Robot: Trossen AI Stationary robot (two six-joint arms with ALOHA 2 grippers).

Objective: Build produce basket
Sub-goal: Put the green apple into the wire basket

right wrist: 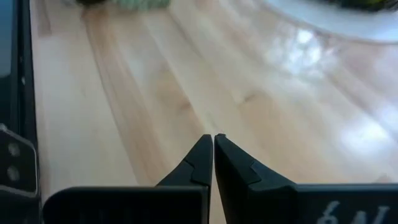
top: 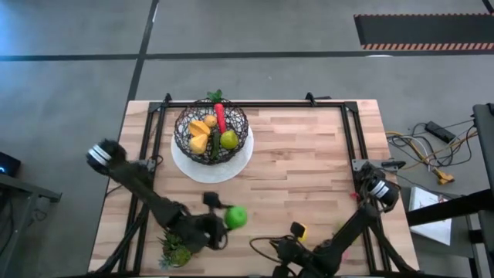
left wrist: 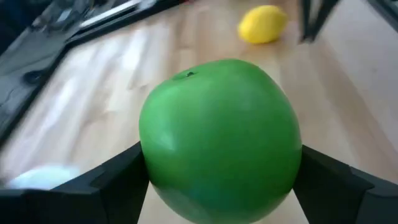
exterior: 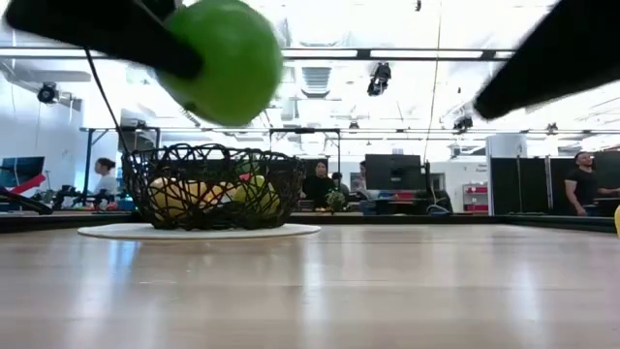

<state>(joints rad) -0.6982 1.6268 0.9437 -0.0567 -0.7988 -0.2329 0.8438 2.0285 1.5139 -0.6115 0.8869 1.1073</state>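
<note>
The dark wire basket (top: 210, 131) stands on a round white plate (top: 216, 164) at the far left of the table. It holds orange, yellow, green and red produce, and also shows in the low view (exterior: 213, 184). My left gripper (top: 225, 218) is shut on a green apple (top: 236, 217) near the front, above the table. A yellow lemon (top: 298, 230) lies on the table to its right. My right gripper (top: 279, 249) is shut and empty at the front edge; its fingertips (right wrist: 213, 146) meet above bare wood. My left gripper pinches the green apple (left wrist: 221, 143) between its two fingers, one on each opposite side (left wrist: 144, 174). The fingers come from the table's left, roughly level. The apple is lifted clear of the table (exterior: 228, 58), its stem dimple (left wrist: 186, 74) turned upward.
A small spiky green potted plant (top: 176, 249) stands at the front left, beside my left arm. A black frame (top: 255, 104) runs along the table's far and side edges. Bare wood lies between the plate and the front edge. People and screens show in the room beyond.
</note>
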